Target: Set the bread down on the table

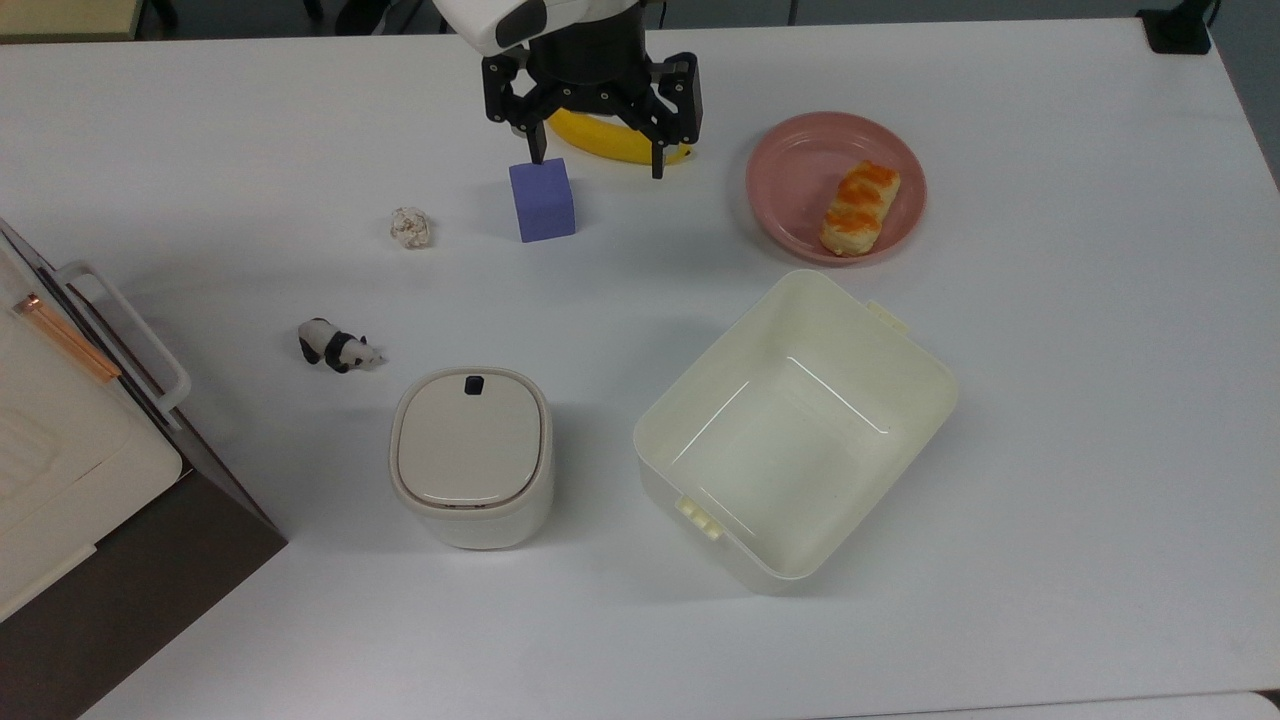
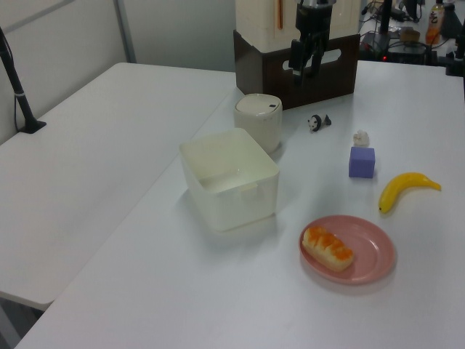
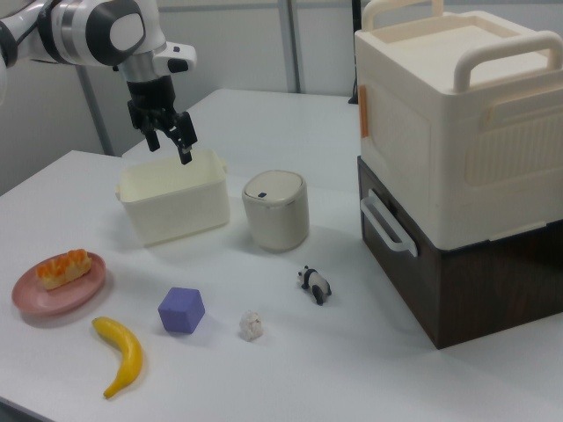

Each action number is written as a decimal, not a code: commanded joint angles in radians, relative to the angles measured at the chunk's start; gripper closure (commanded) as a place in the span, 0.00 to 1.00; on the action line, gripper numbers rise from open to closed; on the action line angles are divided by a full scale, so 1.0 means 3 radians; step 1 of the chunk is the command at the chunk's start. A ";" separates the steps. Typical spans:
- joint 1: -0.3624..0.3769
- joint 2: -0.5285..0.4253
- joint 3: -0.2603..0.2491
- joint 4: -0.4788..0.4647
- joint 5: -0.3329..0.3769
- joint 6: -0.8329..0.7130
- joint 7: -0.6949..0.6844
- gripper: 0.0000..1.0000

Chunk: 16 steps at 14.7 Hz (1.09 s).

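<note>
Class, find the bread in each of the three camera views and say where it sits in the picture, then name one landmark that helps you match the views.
Top view: the bread lies at upper right.
Left view: the bread lies at lower right.
Right view: the bread lies at far left, below the middle.
Shared landmark: the pink plate under it.

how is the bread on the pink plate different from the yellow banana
The oblong pale-golden bread with orange glazed patches lies on the round pink plate; the plain yellow banana lies straight on the white table. The bread is straight and blocky; the banana is curved, tapers to its ends and looks longer. In the top view the open gripper hangs over the banana, not the bread. Both are elongated and lie flat.
</note>
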 commanded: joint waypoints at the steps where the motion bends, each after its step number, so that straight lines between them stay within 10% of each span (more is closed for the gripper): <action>1: 0.0005 0.0000 -0.0010 0.0024 -0.0058 0.0012 0.0080 0.00; 16: -0.0026 0.0005 0.0000 0.0029 -0.0058 0.0007 0.0019 0.00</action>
